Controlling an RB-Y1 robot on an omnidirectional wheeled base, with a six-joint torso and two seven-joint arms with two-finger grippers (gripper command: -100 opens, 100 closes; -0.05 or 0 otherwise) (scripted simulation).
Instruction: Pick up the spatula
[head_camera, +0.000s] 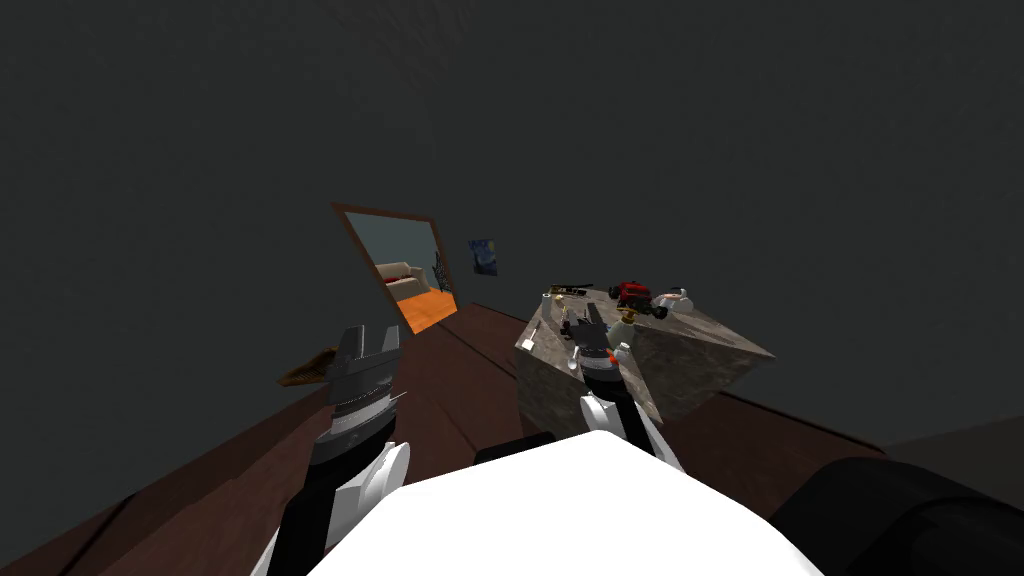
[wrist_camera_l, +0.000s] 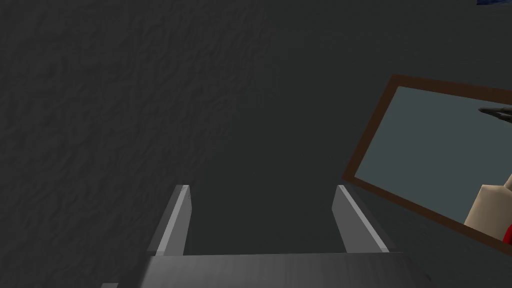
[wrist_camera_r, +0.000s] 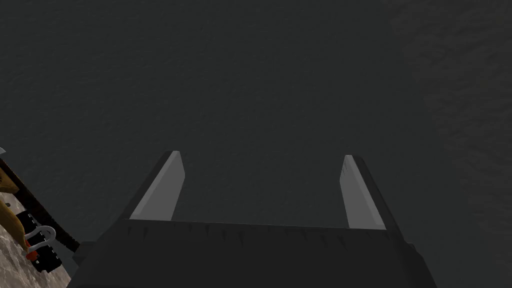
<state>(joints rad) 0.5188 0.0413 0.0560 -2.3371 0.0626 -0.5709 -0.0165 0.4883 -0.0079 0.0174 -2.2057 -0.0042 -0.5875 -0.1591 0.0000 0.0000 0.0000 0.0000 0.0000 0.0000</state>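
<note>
Jaws apart near cluttered counter (head_camera: 692, 368)

Left hand (wrist_camera_l: 260, 186) and right hand (wrist_camera_r: 263, 155), fingers wide apart, arms forward.

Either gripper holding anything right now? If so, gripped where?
Nothing is held. The left gripper and the right gripper are both open and empty.

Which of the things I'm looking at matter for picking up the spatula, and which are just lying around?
For the job: small white utensil, probably the spatula, at the left edge of the counter; right gripper, open.
Lying about: red and black object; white bottle; left gripper, open.
</note>
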